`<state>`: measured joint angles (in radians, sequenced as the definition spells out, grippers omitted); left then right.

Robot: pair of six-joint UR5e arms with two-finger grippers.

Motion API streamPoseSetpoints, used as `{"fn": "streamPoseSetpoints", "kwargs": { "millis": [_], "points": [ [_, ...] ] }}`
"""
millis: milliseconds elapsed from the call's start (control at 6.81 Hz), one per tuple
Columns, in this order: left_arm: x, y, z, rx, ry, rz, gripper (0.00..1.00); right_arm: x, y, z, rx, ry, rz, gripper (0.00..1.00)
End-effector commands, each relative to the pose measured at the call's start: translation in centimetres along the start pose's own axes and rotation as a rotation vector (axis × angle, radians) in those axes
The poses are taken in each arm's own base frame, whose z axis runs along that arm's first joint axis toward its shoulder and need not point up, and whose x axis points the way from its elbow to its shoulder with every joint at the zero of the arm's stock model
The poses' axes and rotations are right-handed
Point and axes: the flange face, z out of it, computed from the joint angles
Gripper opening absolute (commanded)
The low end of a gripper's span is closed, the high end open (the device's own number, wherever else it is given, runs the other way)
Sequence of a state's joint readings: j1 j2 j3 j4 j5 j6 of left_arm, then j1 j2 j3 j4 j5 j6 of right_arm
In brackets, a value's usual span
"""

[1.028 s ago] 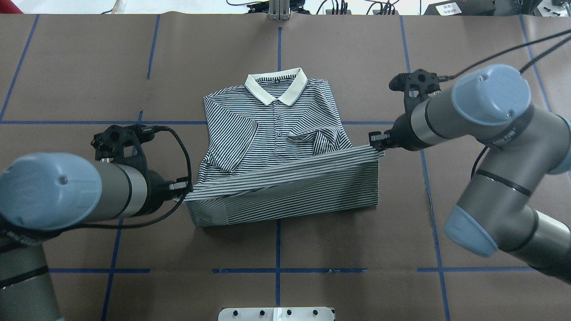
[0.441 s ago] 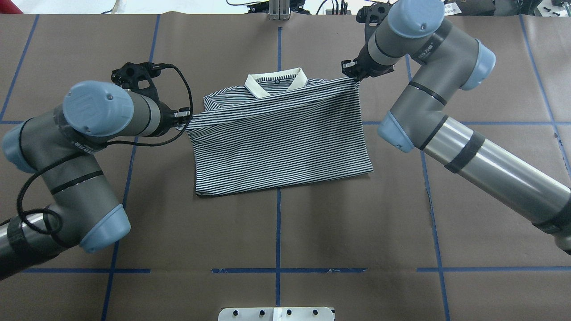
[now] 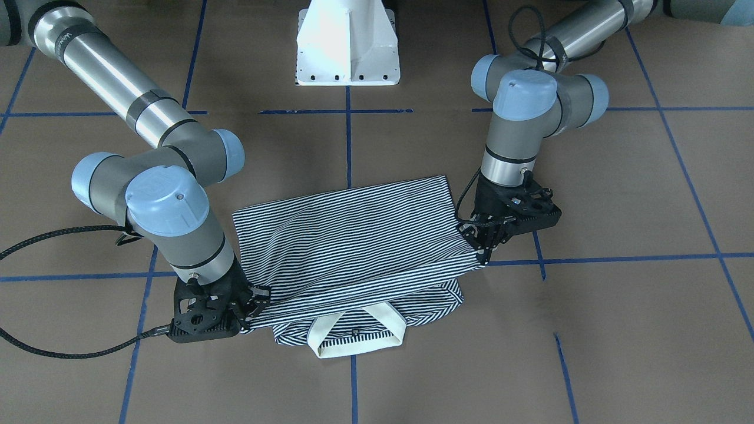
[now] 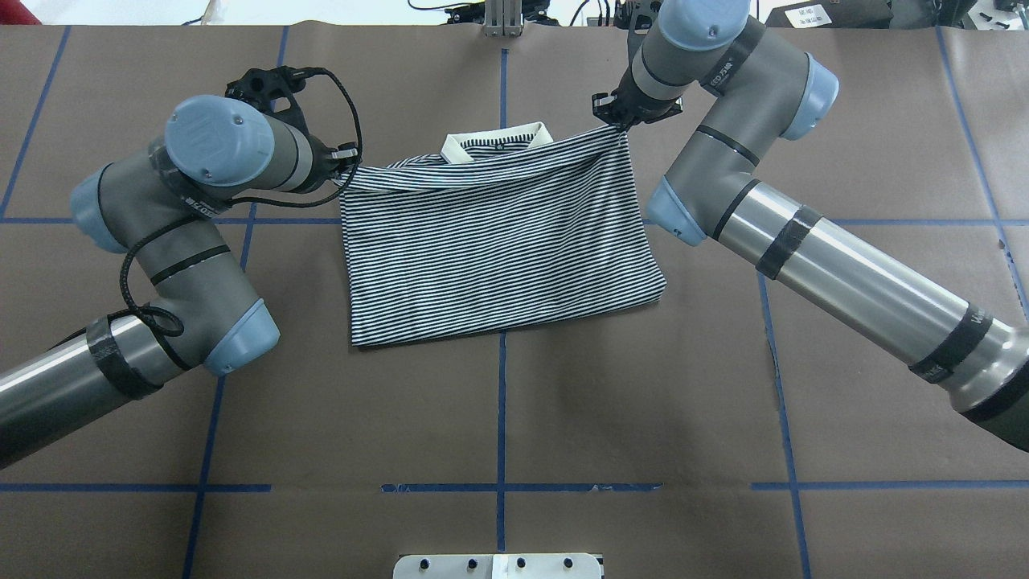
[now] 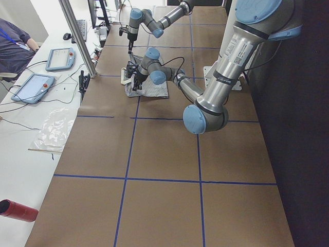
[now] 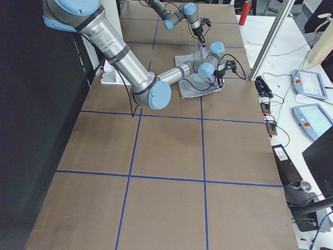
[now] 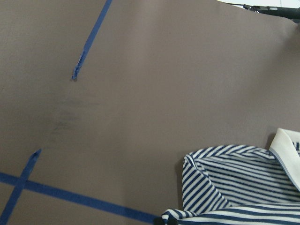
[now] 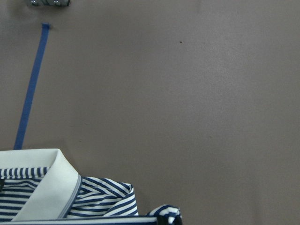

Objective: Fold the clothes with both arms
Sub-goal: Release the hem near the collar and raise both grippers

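The left gripper (image 4: 347,158) pinches a striped hem corner at the shirt's 10 o'clock in the overhead view. The right gripper (image 4: 612,116) is clamped on the other corner at 1 o'clock. The polo shirt (image 4: 498,241) lies doubled at the table's middle, its lower half covering the whole front. Only the cream collar (image 4: 494,141) and striped shoulders peek out at 12 o'clock. Both wrist views cut the fingers off. Brown paper (image 4: 643,386) crossed by blue tape lines (image 4: 500,418) covers the table. Tablets (image 5: 32,88) sit on a side desk.
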<state>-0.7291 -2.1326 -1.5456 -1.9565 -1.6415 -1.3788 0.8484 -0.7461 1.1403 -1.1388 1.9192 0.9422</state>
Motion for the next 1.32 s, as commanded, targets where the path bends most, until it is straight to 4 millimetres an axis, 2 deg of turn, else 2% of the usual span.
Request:
{"fn": "streamPoseSetpoints", "kwargs": {
  "millis": [0, 147, 294, 441, 588, 735, 882, 1028, 1175],
  "points": [
    [0.1, -0.3, 1.5, 0.003, -0.013, -0.001, 0.00, -0.8, 1.0, 0.6, 0.011, -0.036, -0.021, 0.00],
    [0.2, -0.4, 1.4, 0.005, -0.012, -0.003, 0.57, -0.9, 1.1, 0.6, 0.009, -0.039, -0.016, 0.13],
    [0.6, -0.4, 1.1, 0.003, -0.006, -0.001, 1.00, -0.9, 1.0, 0.4, 0.008, -0.043, -0.013, 0.99],
    [1.1, -0.6, 0.7, 0.003, 0.005, -0.001, 1.00, -1.0, 0.9, -0.3, -0.008, -0.069, -0.019, 1.00],
    [1.2, -0.4, 0.6, 0.002, 0.007, -0.003, 1.00, 2.0, 4.4, -1.5, -0.086, -0.140, -0.020, 1.00],
    [1.6, -0.5, -0.9, 0.008, 0.032, -0.003, 1.00, 5.4, 7.6, -3.0, -0.097, -0.153, -0.020, 1.00],
    [2.0, -0.4, -2.1, 0.010, 0.055, -0.008, 1.00, 7.3, 10.3, -3.2, -0.128, -0.141, 0.014, 1.00],
    [2.6, 0.4, -2.5, -0.003, 0.068, -0.055, 1.00, 7.9, 15.0, -2.8, -0.171, -0.128, 0.086, 1.00],
    [3.4, 1.3, -3.6, -0.011, 0.093, -0.057, 1.00, 7.7, 17.9, -1.8, -0.179, -0.106, 0.085, 1.00]
  ]
}}
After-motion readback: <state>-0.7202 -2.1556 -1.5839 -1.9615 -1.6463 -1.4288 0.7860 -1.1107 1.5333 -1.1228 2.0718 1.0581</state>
